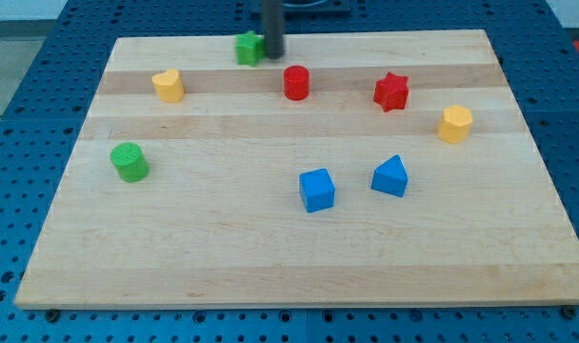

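Note:
My tip (272,55) stands near the view's top, just right of a small green block (249,48) and touching or almost touching its right side. A red cylinder (296,83) sits a little below and right of the tip. Further right lies a red star block (391,91). At the upper left a yellow block with a rounded top (169,86) rests on the board.
A green cylinder (129,162) sits at the left. A blue cube (317,190) and a blue wedge-like block (390,177) lie below the middle. A yellow hexagonal block (454,124) is at the right. The wooden board (175,257) lies on a blue perforated table.

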Controlling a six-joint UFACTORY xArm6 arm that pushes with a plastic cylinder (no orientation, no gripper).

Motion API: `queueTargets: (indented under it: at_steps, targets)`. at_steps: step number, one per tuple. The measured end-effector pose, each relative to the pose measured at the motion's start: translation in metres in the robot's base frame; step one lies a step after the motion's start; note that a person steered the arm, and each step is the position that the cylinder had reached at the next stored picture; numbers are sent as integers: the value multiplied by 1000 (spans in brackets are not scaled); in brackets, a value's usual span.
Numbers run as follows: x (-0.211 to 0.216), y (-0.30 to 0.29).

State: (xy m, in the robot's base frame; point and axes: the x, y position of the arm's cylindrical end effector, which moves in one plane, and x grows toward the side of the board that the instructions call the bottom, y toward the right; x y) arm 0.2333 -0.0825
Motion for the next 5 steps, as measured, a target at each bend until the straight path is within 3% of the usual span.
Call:
queueTargets:
  at_steps: [1,3,5]
  targets:
    - [1,-87]
    - [-6,-39]
    - [-41,-87]
